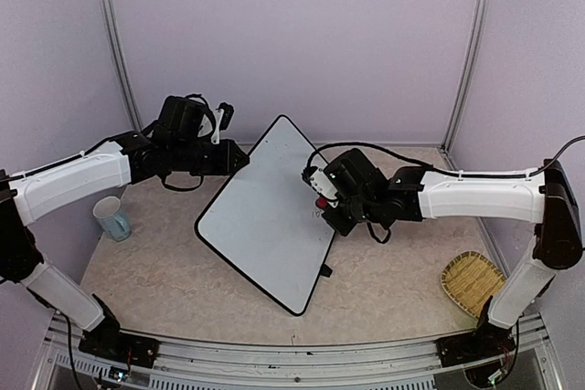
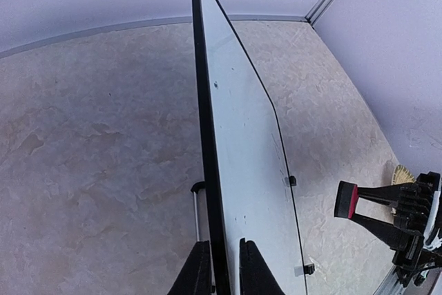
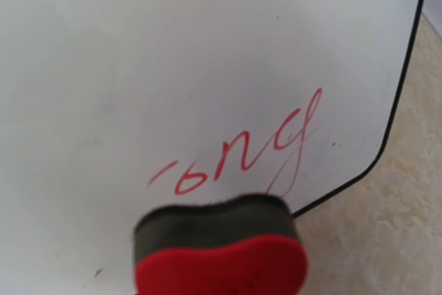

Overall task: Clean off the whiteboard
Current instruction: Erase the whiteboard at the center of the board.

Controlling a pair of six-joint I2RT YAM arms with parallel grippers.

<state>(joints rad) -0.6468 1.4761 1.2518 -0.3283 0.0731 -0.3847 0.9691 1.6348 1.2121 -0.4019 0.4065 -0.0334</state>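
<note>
The marbled surface [image 1: 164,271] carries the whiteboard [image 1: 265,216] at its middle, propped up on a slant, with one rounded corner toward the far edge and another toward the near edge. The left pincer [image 1: 239,157] comes in from the left edge and, in its wrist view, its fingers [image 2: 197,271] sit on either side of the board's black frame, still closing on it with a gap left, so it looks to be about to pinch the board steady. The right pincer [image 1: 325,207] reaches in from the right edge and is clamped on an eraser [image 3: 221,246] with a grey felt face and a red back. The eraser is near the board's white face, and from the left wrist view it seems to stand just off it

Judging by this, the wiping seems to have begun but is not done. A short red scrawl [image 3: 248,157] sits broken and partly faded just above the eraser, near a rounded corner of the board. The rest of the face looks white apart from faint specks. What is left is to press the felt on and sweep over those letters

A woven basket [image 1: 472,282] lies by the right edge and a pale mug [image 1: 111,218] by the left edge, both well apart from the board. A small black foot [image 1: 325,270] juts from the frame. Nothing stands between eraser and writing
</note>
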